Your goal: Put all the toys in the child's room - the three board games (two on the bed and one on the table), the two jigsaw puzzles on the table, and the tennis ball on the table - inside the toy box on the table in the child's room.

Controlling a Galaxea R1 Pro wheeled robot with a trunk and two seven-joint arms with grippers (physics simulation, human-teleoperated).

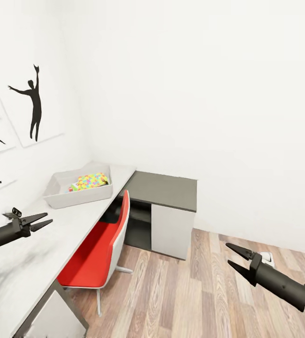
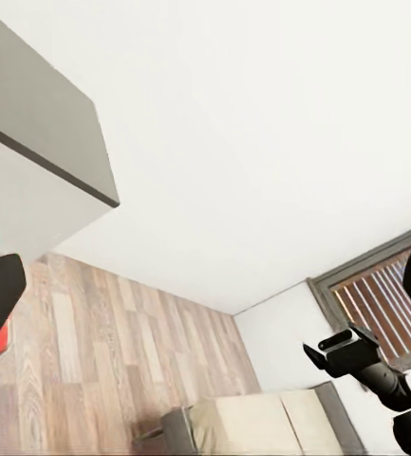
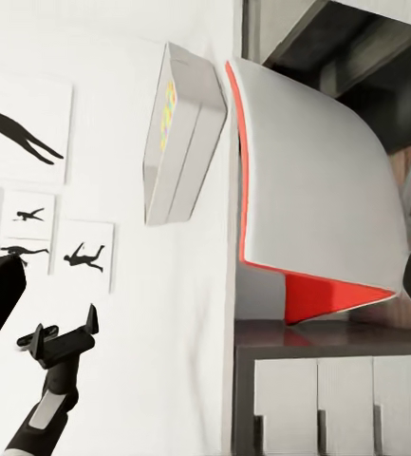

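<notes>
Head view: toy box (image 1: 60, 197) centre-left on the desk (image 1: 72, 220) holds jigsaw puzzles (image 1: 92, 180); both jaws apart, empty; other toys unseen.

I can read no text, label, brand or number anywhere. The wall prints (image 1: 32, 105) beyond my left hand (image 1: 38, 221) carry black silhouettes only, and the puzzle (image 1: 92, 180) shows just coloured pieces.
</notes>
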